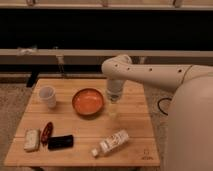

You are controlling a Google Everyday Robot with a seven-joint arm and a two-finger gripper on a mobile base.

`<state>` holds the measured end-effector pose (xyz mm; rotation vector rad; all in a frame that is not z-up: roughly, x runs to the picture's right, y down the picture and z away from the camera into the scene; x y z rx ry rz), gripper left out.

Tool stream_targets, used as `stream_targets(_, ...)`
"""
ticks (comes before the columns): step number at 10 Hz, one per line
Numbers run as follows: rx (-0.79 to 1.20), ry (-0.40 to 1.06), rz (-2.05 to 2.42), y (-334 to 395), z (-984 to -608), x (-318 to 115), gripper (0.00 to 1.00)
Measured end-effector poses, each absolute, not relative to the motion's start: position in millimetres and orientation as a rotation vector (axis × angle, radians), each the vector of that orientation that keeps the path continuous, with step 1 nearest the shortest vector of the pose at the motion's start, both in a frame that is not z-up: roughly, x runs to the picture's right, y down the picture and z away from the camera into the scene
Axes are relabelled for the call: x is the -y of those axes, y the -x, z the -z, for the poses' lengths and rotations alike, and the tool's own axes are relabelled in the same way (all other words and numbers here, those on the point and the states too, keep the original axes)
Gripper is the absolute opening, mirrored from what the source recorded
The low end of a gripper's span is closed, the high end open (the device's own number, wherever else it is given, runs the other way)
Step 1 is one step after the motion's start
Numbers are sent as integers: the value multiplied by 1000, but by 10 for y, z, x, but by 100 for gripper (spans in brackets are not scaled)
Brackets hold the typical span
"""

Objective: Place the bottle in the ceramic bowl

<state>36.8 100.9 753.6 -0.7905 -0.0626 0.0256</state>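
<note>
The bottle (110,142), whitish with a white cap and pale label, lies on its side near the front edge of the wooden table (135,125). The ceramic bowl (88,101), orange-red inside, sits at the table's middle and holds nothing. My gripper (113,111) hangs from the white arm just right of the bowl, above the table and well behind the bottle. It holds nothing that I can see.
A white cup (48,96) stands at the back left. At the front left lie a pale packet (32,140), a red object (47,133) and a black object (60,142). A dark wall and rail run behind the table.
</note>
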Motion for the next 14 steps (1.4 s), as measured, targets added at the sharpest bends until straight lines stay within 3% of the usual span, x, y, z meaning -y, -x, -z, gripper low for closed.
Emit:
stream_targets(5, 151, 648, 72, -741, -7170, -1623, 80)
stream_targets(9, 178, 693, 108, -755, -7389, -2166, 80)
stream_targets(14, 184, 790, 137, -700, -7635, -2487, 80)
